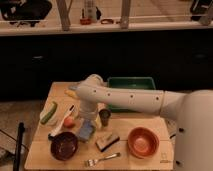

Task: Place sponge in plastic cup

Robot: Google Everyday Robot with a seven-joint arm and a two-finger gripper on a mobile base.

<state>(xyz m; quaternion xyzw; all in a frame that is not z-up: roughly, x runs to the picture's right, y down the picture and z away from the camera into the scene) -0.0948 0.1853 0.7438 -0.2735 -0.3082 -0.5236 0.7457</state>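
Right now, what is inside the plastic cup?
Nothing shows above the rim of the plastic cup; its dark interior is hidden. The sponge lies on the table beside it, under the gripper.

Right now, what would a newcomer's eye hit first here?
The big white arm reaches in from the picture's right, its gripper down at the light-blue sponge, beside the dark plastic cup. The orange bowl stands out near the table's front edge, and a green tray sits behind the arm.
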